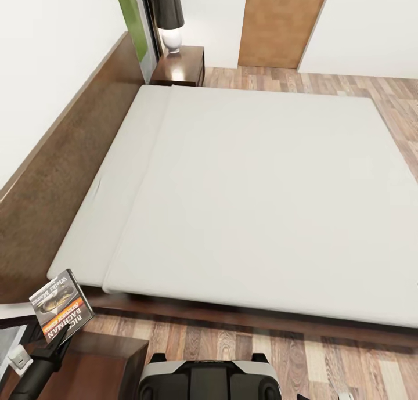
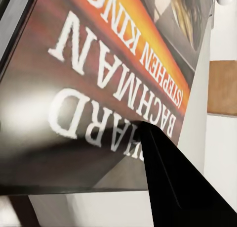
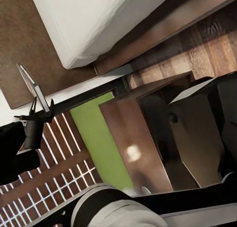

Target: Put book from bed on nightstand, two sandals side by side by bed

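The left end effector (image 1: 51, 337) is clamped on the book (image 1: 61, 304), held above the nightstand (image 1: 104, 365) beside the bed (image 1: 261, 197). Thin, light, slightly floppy; an edge pinch suits it.

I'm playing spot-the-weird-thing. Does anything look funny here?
Only the book: it hangs tilted in the air, pinched in the left gripper, above the near nightstand. The bed lies bare and tidy.

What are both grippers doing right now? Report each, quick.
Left gripper: shut on the book, held up over the near nightstand.
Right gripper: empty.
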You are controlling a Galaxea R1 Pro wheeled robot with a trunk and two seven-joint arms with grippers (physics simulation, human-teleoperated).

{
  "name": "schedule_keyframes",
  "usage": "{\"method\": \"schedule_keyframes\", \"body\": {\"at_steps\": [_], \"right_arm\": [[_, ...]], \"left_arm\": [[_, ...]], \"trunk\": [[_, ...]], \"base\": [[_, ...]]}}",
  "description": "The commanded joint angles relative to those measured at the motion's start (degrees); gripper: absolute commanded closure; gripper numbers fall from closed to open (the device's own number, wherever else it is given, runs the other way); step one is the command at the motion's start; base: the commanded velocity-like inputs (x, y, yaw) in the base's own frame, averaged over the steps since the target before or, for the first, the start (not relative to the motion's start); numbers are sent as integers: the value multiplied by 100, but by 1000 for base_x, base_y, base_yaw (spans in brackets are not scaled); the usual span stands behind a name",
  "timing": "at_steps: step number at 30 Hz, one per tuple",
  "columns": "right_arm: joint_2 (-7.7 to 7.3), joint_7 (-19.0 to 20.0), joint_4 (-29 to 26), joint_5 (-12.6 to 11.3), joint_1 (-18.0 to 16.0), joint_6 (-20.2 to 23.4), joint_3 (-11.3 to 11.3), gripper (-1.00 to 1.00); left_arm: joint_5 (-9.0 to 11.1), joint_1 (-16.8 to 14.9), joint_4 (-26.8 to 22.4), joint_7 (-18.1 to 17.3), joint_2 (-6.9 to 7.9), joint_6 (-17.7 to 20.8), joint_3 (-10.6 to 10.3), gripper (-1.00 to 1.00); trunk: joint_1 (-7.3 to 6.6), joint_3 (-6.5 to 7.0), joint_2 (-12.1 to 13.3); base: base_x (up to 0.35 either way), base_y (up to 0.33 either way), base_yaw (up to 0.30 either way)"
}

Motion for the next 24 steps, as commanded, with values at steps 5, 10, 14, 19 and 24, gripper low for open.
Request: {"method": "schedule_keyframes", "body": {"at_steps": [5, 10, 14, 19, 24], "right_arm": [[-7, 2, 0, -60, -4, 54, 27, -100], [-7, 2, -1, -60, -3, 54, 27, -100], [-7, 2, -1, -60, 0, 54, 27, -100], [-7, 2, -3, -60, -3, 54, 25, -100], [-7, -1, 0, -60, -3, 54, 26, -100]], "left_arm": [[24, -2, 2, -8, 1, 53, -1, 100], [24, -2, 2, -8, -1, 51, -1, 100], [24, -2, 2, -8, -1, 51, -1, 100], [24, -2, 2, -8, -2, 53, -1, 100], [24, -2, 2, -8, -3, 54, -1, 100]], "trunk": [[-108, 85, 195], [-196, 157, 357], [-196, 157, 357], [-196, 157, 357], [-196, 157, 357]], "base": [[0, 0, -7], [0, 0, -1], [0, 0, 0], [0, 0, 0], [0, 0, 0]]}}
